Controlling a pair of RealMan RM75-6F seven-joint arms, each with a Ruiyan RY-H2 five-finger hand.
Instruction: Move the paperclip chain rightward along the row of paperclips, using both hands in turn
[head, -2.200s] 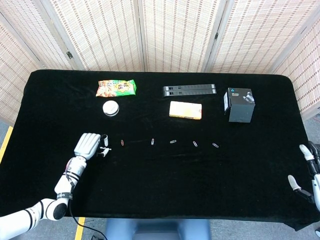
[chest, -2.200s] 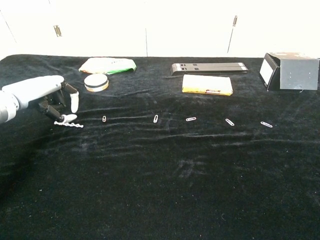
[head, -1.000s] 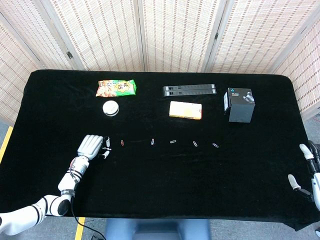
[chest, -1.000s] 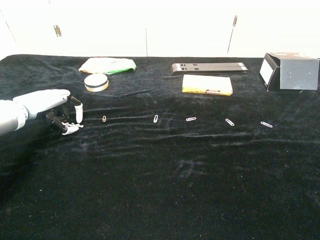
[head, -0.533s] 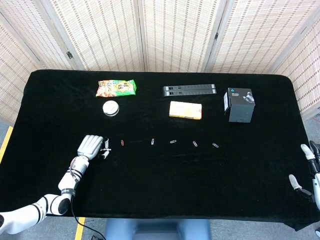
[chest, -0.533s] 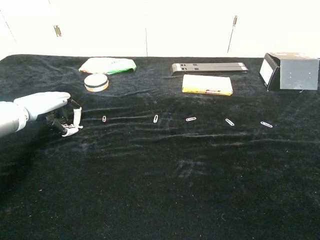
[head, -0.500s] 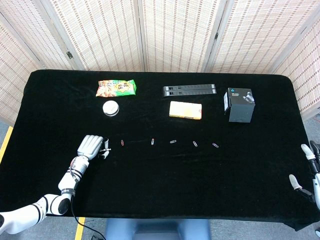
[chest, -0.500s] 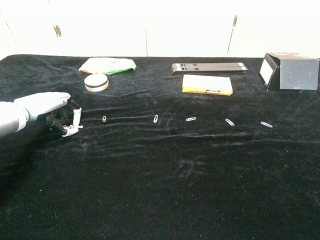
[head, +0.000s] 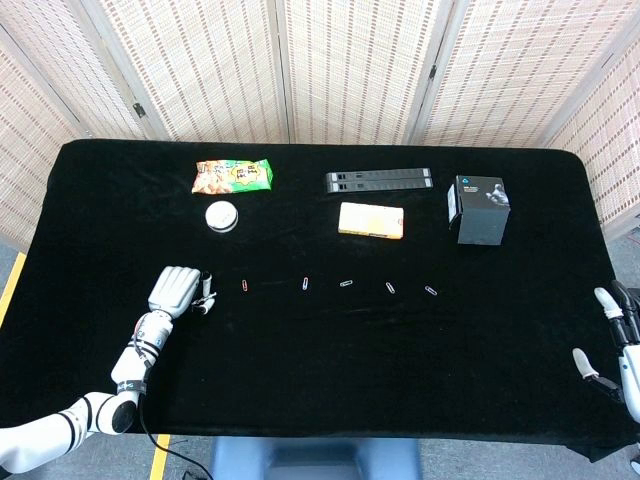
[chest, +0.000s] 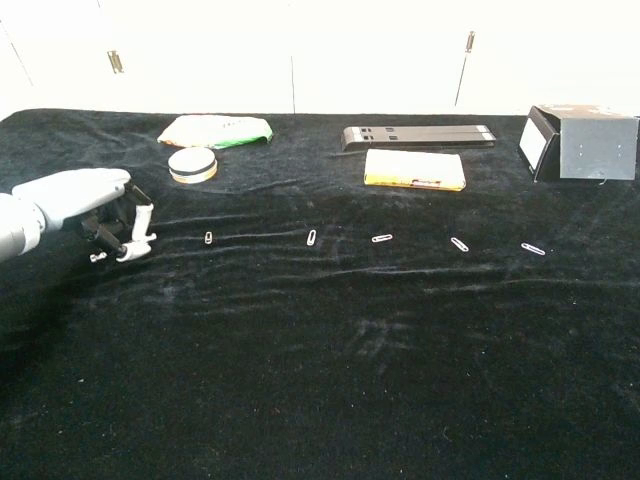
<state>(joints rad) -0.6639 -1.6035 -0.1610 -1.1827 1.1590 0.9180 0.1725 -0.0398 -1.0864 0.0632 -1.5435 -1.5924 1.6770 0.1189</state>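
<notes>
My left hand (chest: 88, 208) hovers at the left end of the row, fingers curled, pinching the pale paperclip chain (chest: 124, 251) between thumb and fingers; a short end dangles just above the cloth. In the head view the left hand (head: 174, 291) sits left of the chain (head: 204, 302). Single paperclips lie in a row to its right: a red paperclip (head: 245, 286) (chest: 208, 237) first, then several more ending at the last paperclip (head: 431, 291) (chest: 533, 249). My right hand (head: 612, 352) hangs off the table's right edge, fingers apart, holding nothing.
Along the back of the black table (head: 330, 370) lie a snack bag (head: 233, 175), a round tin (head: 221, 216), a black bar (head: 378, 180), a yellow box (head: 371, 220) and a black box (head: 478, 208).
The left hand has closed on the chain, which lay stretched on the cloth before, and has lowered a little and drawn slightly left with it. The right hand has barely moved.
</notes>
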